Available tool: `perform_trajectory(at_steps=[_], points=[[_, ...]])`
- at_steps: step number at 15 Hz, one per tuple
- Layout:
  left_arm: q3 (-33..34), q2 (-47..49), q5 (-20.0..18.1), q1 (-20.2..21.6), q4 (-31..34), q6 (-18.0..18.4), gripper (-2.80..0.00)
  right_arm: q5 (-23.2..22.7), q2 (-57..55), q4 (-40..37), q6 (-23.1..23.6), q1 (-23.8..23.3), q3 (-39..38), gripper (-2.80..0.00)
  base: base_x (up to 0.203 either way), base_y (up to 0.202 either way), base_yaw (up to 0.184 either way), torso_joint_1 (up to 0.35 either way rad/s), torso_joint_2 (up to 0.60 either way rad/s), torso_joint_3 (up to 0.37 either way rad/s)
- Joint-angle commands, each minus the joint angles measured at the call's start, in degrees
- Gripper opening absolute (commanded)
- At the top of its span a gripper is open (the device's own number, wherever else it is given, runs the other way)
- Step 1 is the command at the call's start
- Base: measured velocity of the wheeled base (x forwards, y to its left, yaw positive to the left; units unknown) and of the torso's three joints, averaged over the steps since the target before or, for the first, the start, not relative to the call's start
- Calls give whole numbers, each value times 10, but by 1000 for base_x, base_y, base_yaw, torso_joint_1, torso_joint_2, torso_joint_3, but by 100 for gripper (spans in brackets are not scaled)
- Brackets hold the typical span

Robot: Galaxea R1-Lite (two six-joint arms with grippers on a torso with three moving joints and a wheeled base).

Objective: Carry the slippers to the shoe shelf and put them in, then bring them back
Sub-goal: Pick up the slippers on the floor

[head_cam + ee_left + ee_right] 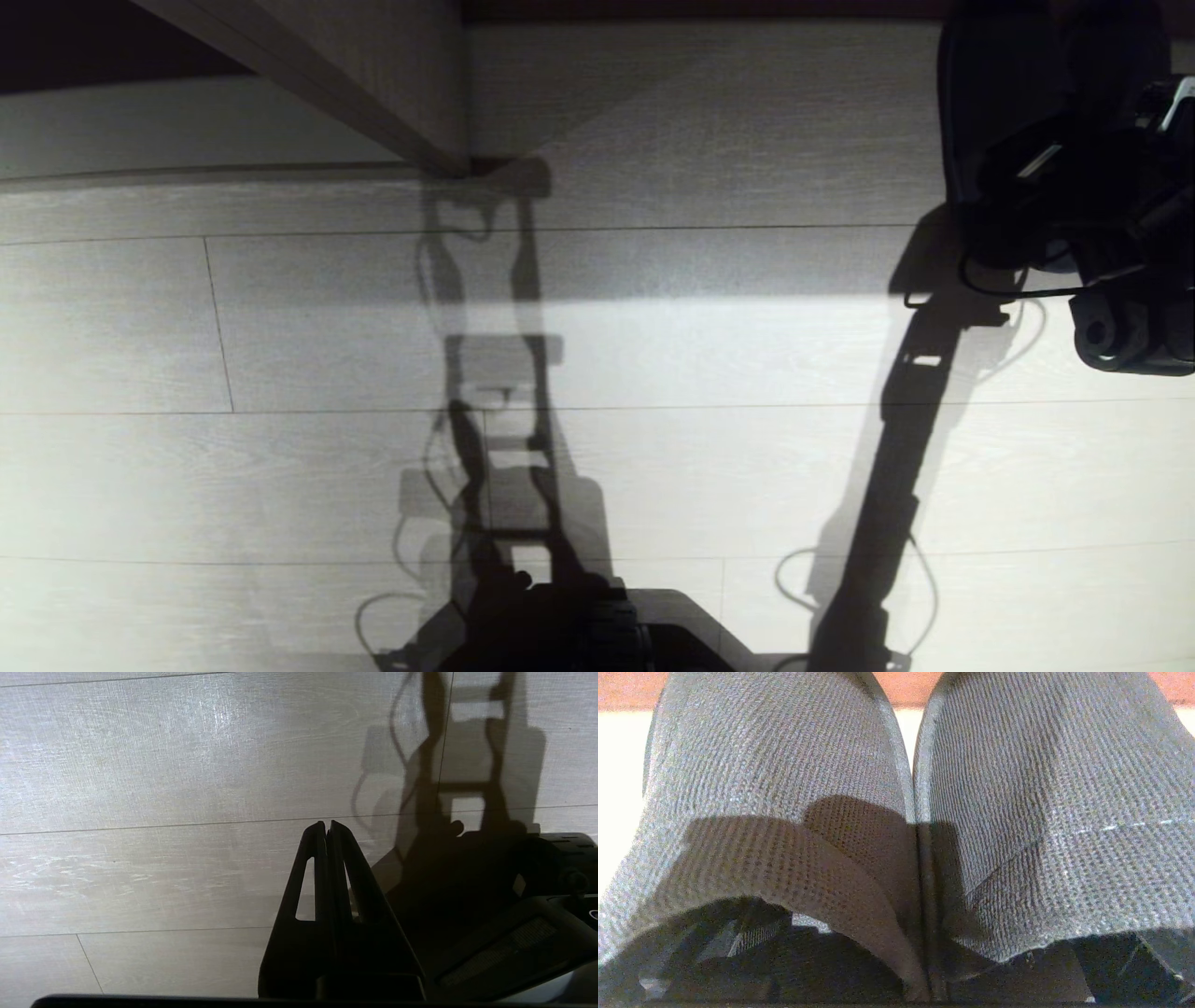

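- Slippers (784,765) right up against the right wrist camera, side by side with inner edges touching, toes toward a reddish-brown back wall.
- In the head view, lying on the pale plank floor, far right, well apart from the slanted panel (327,75).
- Right gripper (1046,173) at the slippers' open ends, spread wide; apparently one finger under each upper, nothing pinched yet.
- Left gripper (327,823) parked over the floor (280,467), fingers pressed together, empty.
- Judged from this: carrying and putting in still to come, pair resting on the floor.
- Left to do: close on the pair, lift off the floor, put in the shelf, bring back.
- Unclear whether letting go or about to grasp.
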State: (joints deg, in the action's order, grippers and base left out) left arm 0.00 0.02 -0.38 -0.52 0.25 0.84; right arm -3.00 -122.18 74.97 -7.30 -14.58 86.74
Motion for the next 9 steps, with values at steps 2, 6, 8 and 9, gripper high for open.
perform_trajectory(at_steps=[2, 6, 8, 9], points=[[0, 0, 0, 0, 0, -1, -280, 1, -14, 4, 1, 0, 23, 0, 0, 0, 0, 0, 0, 0], [0, 0, 0, 0, 0, -1, -280, 1, -17, 2, 1, 0, 28, 0, 0, 0, 0, 0, 0, 0], [0, 0, -1, 0, 0, -1, -280, 1, -15, 1, 1, 0, 26, 0, 0, 0, 0, 0, 0, 0], [0, 0, 0, 0, 0, 0, -280, 2, -10, 2, 0, 0, 22, 0, 0, 0, 0, 0, 0, 0]])
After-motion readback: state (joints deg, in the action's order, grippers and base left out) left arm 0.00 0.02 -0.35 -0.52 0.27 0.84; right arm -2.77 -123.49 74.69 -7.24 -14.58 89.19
